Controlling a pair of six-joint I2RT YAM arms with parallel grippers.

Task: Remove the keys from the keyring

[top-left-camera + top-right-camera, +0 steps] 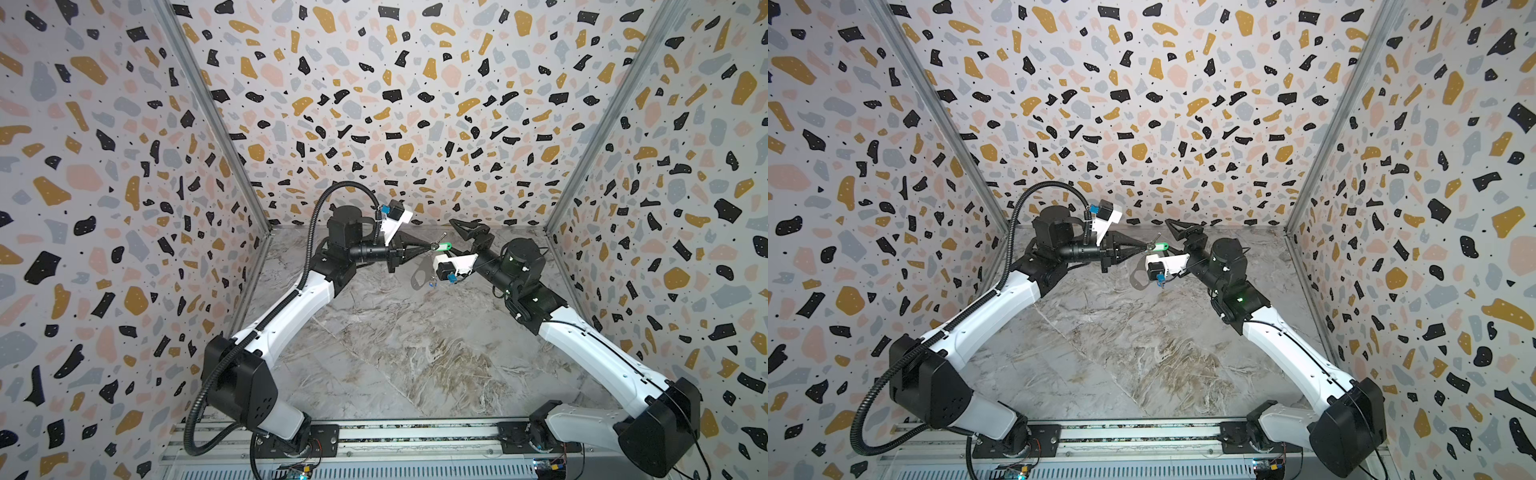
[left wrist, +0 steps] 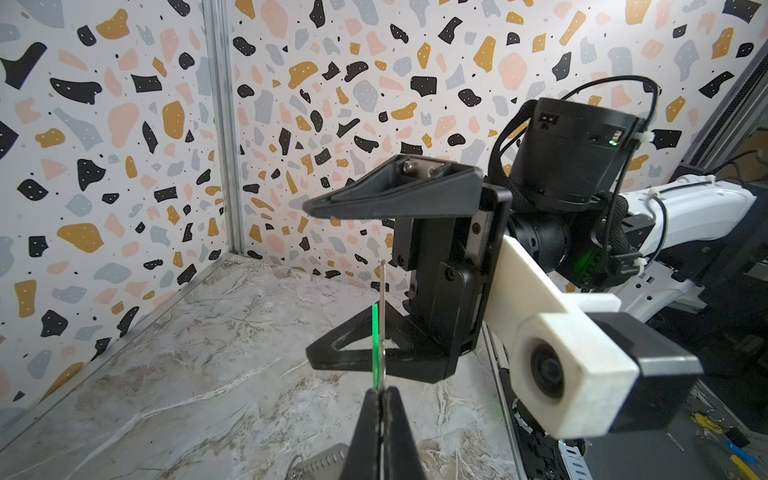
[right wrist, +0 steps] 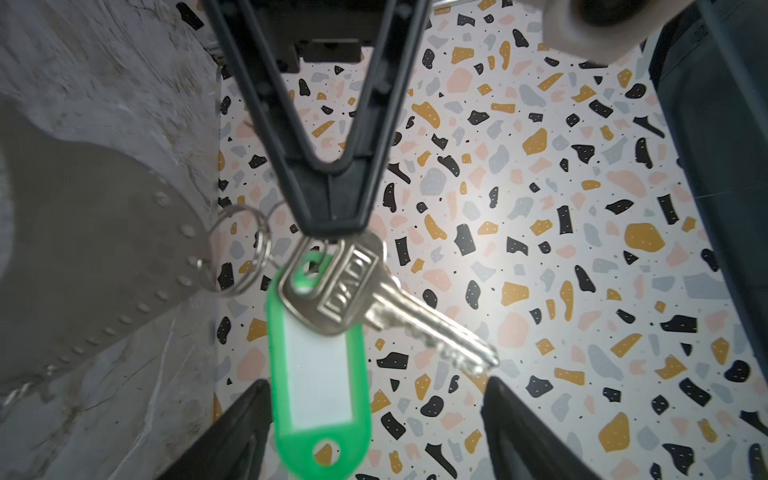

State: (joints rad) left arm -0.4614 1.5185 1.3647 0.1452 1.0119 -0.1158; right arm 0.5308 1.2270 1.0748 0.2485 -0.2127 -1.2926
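I stood watching as the left gripper (image 1: 429, 248) reached in over the far part of the marble-patterned table (image 1: 395, 353), its jaws pressed tight together on the ringed end of the green key tag (image 1: 441, 246), with the head of the silver key (image 3: 353, 282) caught at the same pinch. In both top views the tag stuck straight out past the fingertips. Its long axis ran almost level across the scene and its free end pointed at the right arm. The key's blade slanted off from the same point, up toward the back wall. From the right wrist camera the two fanned apart from the pinch, the tag (image 3: 320, 374) flat-on with its white label showing and the key's toothed tip angled away from it. From the left wrist camera both were edge-on, thin green and metal slivers rising out of the closed tips. The right gripper (image 2: 307, 282) faced them with its jaws spread wide, holding nothing, one finger on either side of the tag's free end. The grey keyring plate (image 1: 419, 275) sat just below the pinch point, beside the right wrist camera, with wire rings (image 3: 239, 253) threaded through holes along its edge. Whether it lay on the table or hung, I couldn't tell. A small blue piece (image 1: 432, 285) showed at its near edge, too small to make out.
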